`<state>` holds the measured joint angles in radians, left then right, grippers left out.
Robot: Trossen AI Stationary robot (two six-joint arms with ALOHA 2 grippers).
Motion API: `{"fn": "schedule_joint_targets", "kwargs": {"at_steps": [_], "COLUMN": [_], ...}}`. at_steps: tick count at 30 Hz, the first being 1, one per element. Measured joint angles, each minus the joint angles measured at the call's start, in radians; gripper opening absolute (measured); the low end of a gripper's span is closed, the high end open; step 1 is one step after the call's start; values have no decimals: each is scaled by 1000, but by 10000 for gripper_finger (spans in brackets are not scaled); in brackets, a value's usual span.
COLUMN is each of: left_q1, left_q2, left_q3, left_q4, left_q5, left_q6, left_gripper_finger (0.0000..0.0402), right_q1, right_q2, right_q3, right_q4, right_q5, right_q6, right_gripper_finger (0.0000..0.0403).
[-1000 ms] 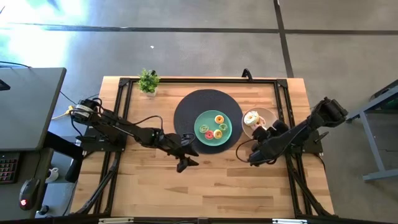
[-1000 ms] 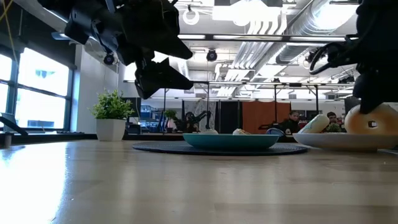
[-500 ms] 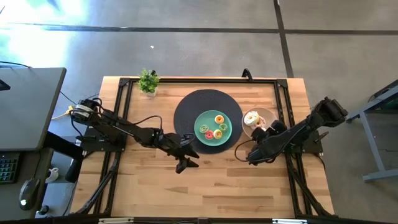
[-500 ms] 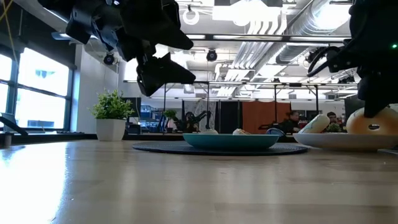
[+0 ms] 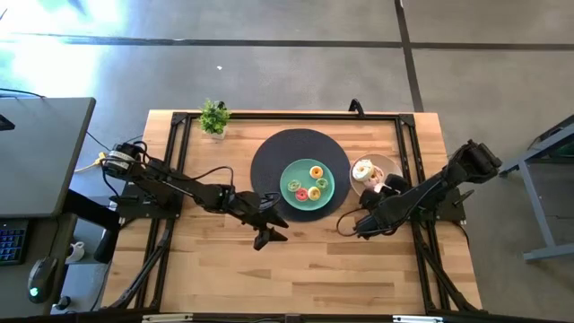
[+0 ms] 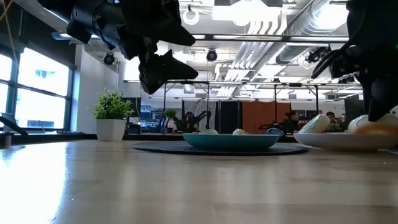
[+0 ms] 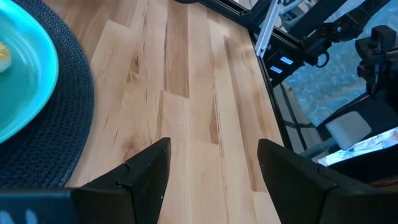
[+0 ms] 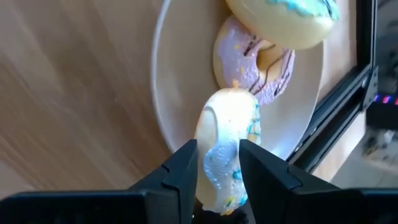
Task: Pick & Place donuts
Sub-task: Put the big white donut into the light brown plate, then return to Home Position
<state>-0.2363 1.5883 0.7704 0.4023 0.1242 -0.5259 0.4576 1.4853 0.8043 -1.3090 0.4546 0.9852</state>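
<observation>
**Q:** How many donuts can you count, and where are they?

**A:** On the teal plate (image 5: 291,178), which sits on the dark round mat (image 5: 269,161) in the middle of the table (image 5: 224,260), I count five small donuts (image 5: 316,172). The tan bowl (image 5: 384,165) at the right holds more: my right wrist view shows a cream donut with blue icing (image 8: 292,18) and a pink donut (image 8: 249,62) lying in it. A third, the white donut (image 8: 227,149) with blue and yellow specks, is in my grip.

**Q:** Where is that one relative to your right end effector?

**A:** It stands on edge between the two fingers of my right end effector (image 8: 217,168), which are clamped on it above the bowl's near rim, just near and right of the other two.

**Q:** And your left end effector?

**A:** My left end effector (image 7: 211,168) hovers over bare wood just near and left of the mat, fingers apart, holding nothing. A potted plant (image 5: 213,117) stands at the far left corner.
</observation>
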Motion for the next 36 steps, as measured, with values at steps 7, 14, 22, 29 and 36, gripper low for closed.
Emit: {"fn": "schedule_joint_targets", "kwargs": {"at_steps": [7,14,22,29,36], "left_q1": [0,0,1,1,1], "left_q2": [0,0,0,-142,-455], "left_q3": [0,0,0,6,3], "left_q4": [0,0,0,-75,-426], "left_q5": [0,0,12,-18,-89], "left_q6": [0,1,30,208,302], "left_gripper_finger": [239,239,239,239,239], "right_q1": [0,0,0,0,43], "right_q2": [0,0,0,0,-29], "right_q3": [0,0,48,301,519], "right_q4": [28,14,-9,-145,-142], "right_q5": [46,-17,-15,94,331], "right_q6": [-11,-1,1,-104,-364], "right_gripper_finger": [115,115,115,115,114]}}
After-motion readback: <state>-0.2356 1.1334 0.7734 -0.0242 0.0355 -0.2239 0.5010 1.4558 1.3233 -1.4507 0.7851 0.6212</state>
